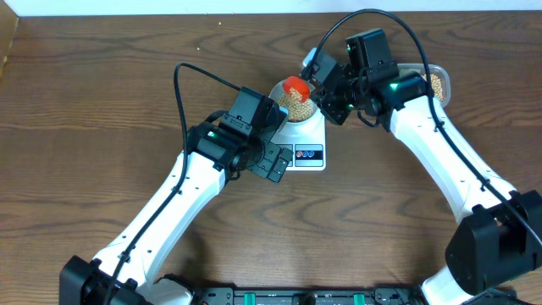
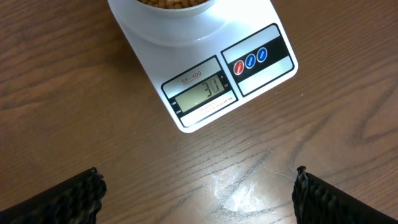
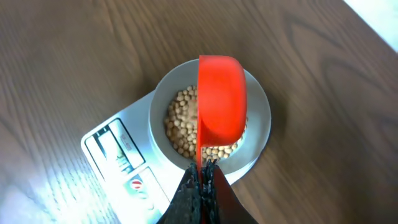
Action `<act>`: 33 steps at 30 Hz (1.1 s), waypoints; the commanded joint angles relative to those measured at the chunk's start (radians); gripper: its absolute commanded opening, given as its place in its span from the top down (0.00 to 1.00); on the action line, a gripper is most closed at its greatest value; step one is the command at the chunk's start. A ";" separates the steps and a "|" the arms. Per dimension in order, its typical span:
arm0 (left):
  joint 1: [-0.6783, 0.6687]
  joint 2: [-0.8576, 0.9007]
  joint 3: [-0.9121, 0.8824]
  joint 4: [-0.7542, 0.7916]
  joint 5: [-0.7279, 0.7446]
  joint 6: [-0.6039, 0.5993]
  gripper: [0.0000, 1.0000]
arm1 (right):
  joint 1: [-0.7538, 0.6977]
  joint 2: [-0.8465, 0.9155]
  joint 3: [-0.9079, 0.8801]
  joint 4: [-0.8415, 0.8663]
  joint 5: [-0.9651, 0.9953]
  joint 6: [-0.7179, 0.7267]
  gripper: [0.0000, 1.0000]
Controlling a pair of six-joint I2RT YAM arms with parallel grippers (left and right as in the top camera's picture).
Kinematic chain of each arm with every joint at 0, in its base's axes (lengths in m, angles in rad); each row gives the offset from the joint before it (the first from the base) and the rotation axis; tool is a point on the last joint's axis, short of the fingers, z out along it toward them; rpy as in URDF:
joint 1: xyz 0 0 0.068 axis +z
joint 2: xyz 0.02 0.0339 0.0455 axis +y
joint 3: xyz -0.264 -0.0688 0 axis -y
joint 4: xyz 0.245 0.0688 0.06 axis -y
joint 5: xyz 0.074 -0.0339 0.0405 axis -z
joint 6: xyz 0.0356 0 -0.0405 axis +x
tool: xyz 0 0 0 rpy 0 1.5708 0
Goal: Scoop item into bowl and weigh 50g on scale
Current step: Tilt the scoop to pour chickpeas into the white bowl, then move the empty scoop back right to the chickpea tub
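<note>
The white scale stands mid-table; it also shows in the left wrist view, with its display reading about 30. The pale bowl sits on it and holds tan beans. The bowl's rim shows in the right wrist view. My right gripper is shut on the handle of a red scoop, tipped on its side over the bowl. My left gripper is open and empty over bare wood just in front of the scale.
A clear plastic tub with more beans stands at the back right, behind my right arm. The table's far edge runs along the top of the overhead view.
</note>
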 commanded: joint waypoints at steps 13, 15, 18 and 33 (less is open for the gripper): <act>0.005 -0.005 0.003 0.000 -0.009 0.017 0.02 | 0.008 -0.008 0.003 0.005 -0.006 -0.121 0.99; 0.005 -0.005 0.003 0.000 -0.009 0.017 0.02 | 0.006 -0.008 0.003 0.011 -0.007 -0.088 0.99; 0.005 -0.005 0.003 0.000 -0.009 0.017 0.02 | -0.001 -0.009 0.003 0.027 -0.012 -0.031 0.99; 0.005 -0.005 0.003 0.000 -0.009 0.017 0.02 | -0.229 -0.125 0.003 0.030 -0.223 0.325 0.99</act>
